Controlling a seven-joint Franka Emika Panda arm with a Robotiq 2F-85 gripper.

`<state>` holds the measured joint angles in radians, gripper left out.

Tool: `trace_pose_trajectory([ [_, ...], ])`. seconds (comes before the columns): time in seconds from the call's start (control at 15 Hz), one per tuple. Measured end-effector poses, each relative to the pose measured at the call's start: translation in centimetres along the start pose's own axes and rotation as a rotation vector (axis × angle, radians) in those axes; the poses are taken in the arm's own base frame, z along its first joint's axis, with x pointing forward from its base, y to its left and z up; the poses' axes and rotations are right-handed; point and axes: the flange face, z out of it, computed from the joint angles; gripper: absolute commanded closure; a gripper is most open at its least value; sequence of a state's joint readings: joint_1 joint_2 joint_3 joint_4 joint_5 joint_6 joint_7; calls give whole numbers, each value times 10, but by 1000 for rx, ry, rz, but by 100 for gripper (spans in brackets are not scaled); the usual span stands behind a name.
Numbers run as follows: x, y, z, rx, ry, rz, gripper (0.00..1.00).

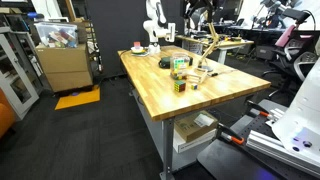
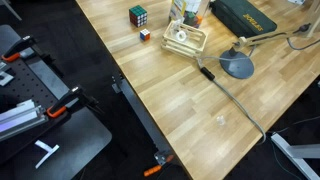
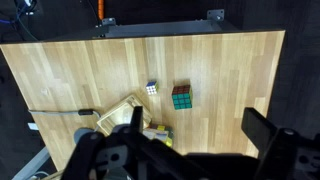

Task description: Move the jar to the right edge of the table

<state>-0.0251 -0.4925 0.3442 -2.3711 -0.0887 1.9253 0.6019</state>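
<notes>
The jar is small and see-through, with green showing and a pale top. It stands near the middle of the wooden table, just behind the multicoloured cube. It also shows in an exterior view and, partly behind a finger, in the wrist view. My gripper hangs high above the table, open and empty, with its dark fingers wide apart. The jar lies below its left finger. In the exterior view, the white arm stands at the table's far end.
On the table are a small cube, a pale wooden frame, a desk lamp with a grey round base, a low dark round object and a green box. Orange clamps stand beside the table.
</notes>
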Motion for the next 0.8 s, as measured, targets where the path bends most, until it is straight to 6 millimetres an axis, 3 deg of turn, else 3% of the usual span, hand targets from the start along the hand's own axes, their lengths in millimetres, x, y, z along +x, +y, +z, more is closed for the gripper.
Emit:
trace_pose_trajectory([
  [0.4,10,2,8,13,1,5,0],
  [0.8,50,1,56,-6,-24,-6,0],
])
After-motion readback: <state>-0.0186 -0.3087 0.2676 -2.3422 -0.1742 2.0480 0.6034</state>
